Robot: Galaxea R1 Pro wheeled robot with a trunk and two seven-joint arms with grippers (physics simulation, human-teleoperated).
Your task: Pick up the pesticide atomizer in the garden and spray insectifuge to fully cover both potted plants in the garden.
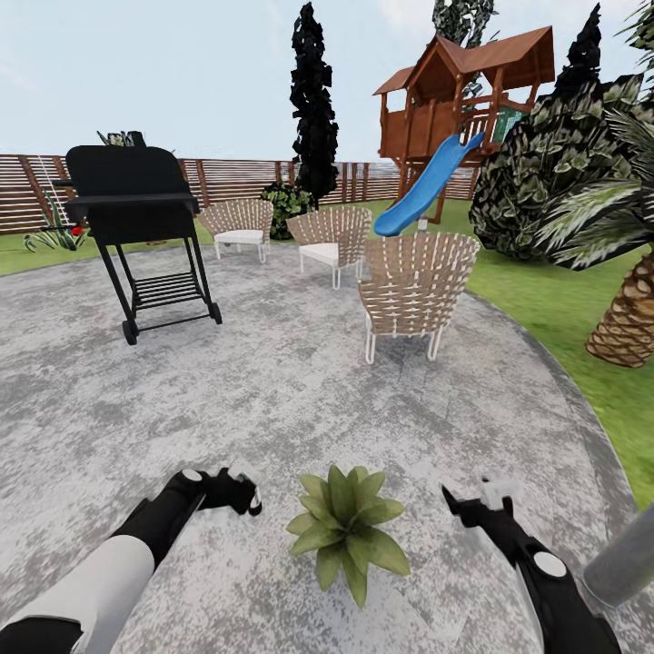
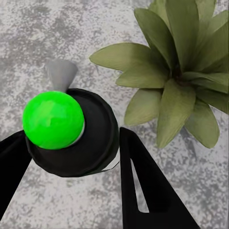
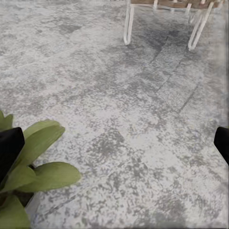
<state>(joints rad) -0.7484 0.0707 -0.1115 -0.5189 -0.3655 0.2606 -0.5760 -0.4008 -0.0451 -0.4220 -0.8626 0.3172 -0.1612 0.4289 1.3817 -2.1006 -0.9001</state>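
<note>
One potted plant (image 1: 345, 525), a low rosette of pointed green leaves, sits on the grey patio between my two grippers. My left gripper (image 1: 232, 491) is just left of it, shut on the pesticide atomizer (image 2: 93, 138). In the left wrist view the atomizer is a round black body seen end-on between the fingers (image 2: 143, 186). It has a grey cone nozzle (image 2: 61, 74) and a bright green ball (image 2: 52, 119) on top, and the plant's leaves (image 2: 176, 71) lie close beside it. My right gripper (image 1: 472, 498) hangs to the plant's right, open and empty (image 3: 114, 143), with leaves (image 3: 40, 157) near one fingertip.
Ahead on the round paved patio (image 1: 272, 381) stand a black grill (image 1: 136, 218) and three woven chairs (image 1: 413, 286). A wooden playhouse with a blue slide (image 1: 427, 182), bushes, a palm trunk (image 1: 627, 318) and lawn lie to the right. A grey post (image 1: 627, 554) is at my right elbow.
</note>
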